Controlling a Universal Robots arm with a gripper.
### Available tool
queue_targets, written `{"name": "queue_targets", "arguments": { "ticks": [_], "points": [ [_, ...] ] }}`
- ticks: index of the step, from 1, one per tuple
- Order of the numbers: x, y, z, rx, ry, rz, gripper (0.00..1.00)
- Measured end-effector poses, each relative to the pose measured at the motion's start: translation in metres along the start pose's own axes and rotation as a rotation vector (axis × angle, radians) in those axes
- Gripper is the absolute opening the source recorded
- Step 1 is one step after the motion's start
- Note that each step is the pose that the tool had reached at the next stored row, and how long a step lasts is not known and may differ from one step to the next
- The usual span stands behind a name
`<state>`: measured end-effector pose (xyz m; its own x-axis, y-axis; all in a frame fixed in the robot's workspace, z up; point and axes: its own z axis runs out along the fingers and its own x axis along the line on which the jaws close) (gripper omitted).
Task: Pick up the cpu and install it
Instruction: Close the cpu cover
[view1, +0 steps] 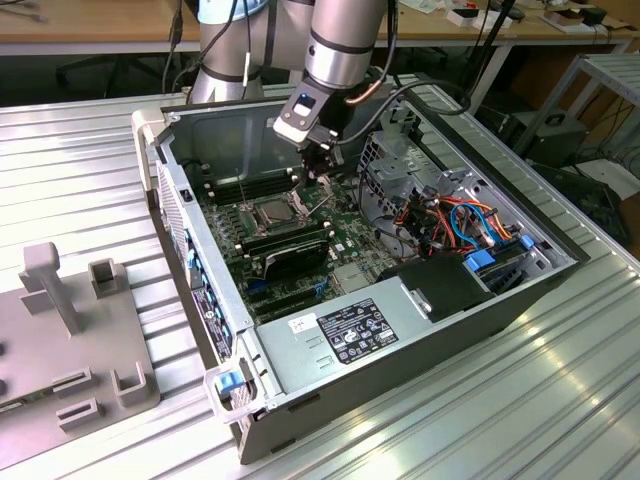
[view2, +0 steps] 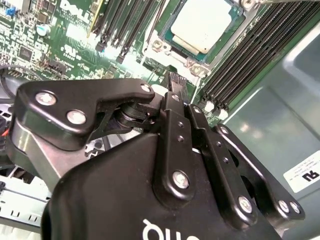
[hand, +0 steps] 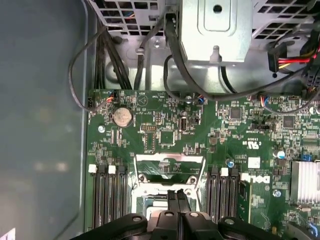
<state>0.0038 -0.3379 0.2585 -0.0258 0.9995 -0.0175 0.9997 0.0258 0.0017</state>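
— Cpu (view2: 205, 22) position?
— Flat in the socket (view2: 165, 39), grey top up. Gripper (view2: 176, 85) hangs just beside one corner.
— Jaws?
— Pressed together, nothing between them.
— Crowding?
— Memory slots (view2: 250, 55) flank the socket on both sides. Hinged frame (hand: 170, 167) stands raised. Cables (view1: 450, 215) well apart.

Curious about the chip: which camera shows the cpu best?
The second wrist view: the cpu appears close, its grey top clear. The exterior view shows it small; in the first wrist view the gripper mostly hides it.
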Motion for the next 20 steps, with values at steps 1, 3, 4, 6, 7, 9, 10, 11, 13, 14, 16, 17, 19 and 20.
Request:
{"name": "queue_targets", "arguments": {
  "ticks": [1, 3, 4, 6, 7, 9, 10, 11, 13, 14, 16, 17, 19, 20],
  "points": [
    [-0.0001, 0.0003, -0.0015, 0.0004, -0.0005, 0.000, 0.11],
    [-0.0001, 0.0007, -0.0035, 0.0005, -0.0015, 0.000, 0.11],
    [-0.0001, 0.0011, -0.0035, 0.0004, -0.0016, 0.000, 0.11],
    [-0.0002, 0.0045, -0.0035, 0.0004, -0.0018, 0.000, 0.11],
    [-0.0003, 0.0069, -0.0035, 0.0005, -0.0019, 0.000, 0.11],
    [-0.0004, 0.0120, -0.0035, 0.0005, -0.0018, 0.000, 0.11],
    [-0.0005, 0.0144, -0.0035, 0.0005, -0.0018, 0.000, 0.11],
    [-0.0006, 0.0177, -0.0035, 0.0005, -0.0018, 0.000, 0.11],
    [-0.0008, 0.0256, -0.0035, 0.0005, -0.0018, 0.000, 0.11],
    [-0.0009, 0.0289, -0.0035, 0.0005, -0.0018, 0.000, 0.11],
    [-0.0010, 0.0348, -0.0035, 0.0005, -0.0018, 0.000, 0.11],
    [-0.0011, 0.0390, -0.0034, 0.0005, -0.0018, 0.000, 0.11],
    [-0.0013, 0.0453, -0.0034, 0.0005, -0.0018, 0.000, 0.11],
    [-0.0013, 0.0476, -0.0034, 0.0005, -0.0019, 0.000, 0.11]
  ]
}}
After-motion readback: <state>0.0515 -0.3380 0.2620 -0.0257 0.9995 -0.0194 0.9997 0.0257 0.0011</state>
